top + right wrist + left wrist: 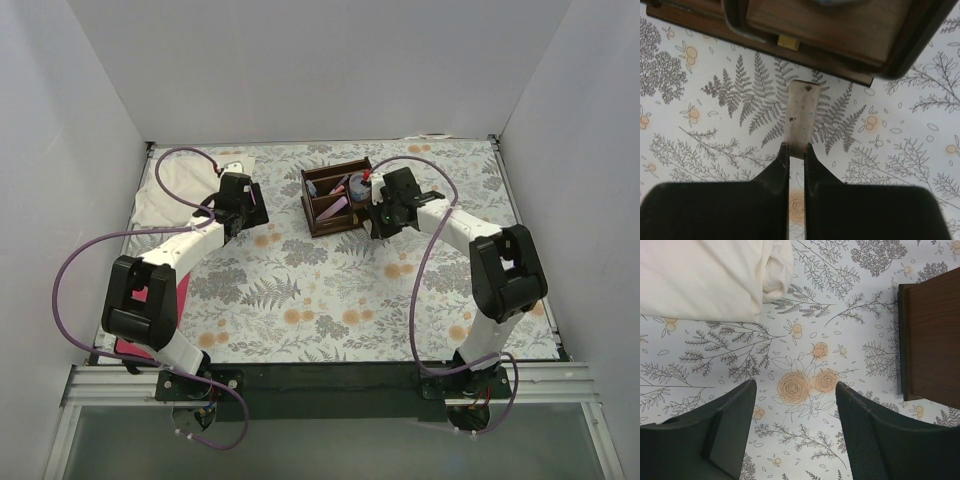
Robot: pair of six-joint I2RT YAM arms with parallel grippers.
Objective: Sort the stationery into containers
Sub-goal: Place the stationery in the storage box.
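The dark brown wooden organiser (322, 226) stands at the back centre, with pens, a pink bar (335, 208) and a bluish round cup (357, 183) in its compartments. My right gripper (796, 147) is shut on the end of a pale, scuffed bar (801, 112), which points at the organiser's outer wall (830, 30). A tiny tan block (788, 42) shows at that wall. In the top view the right gripper (385, 215) sits beside the organiser's right side. My left gripper (795, 390) is open over the bare flowered cloth, left of the organiser (932, 340).
A white folded cloth (705, 275) lies at the back left, just beyond the left gripper (240, 200). A flat magenta object (158, 292) lies under the left arm. White walls enclose the table on three sides.
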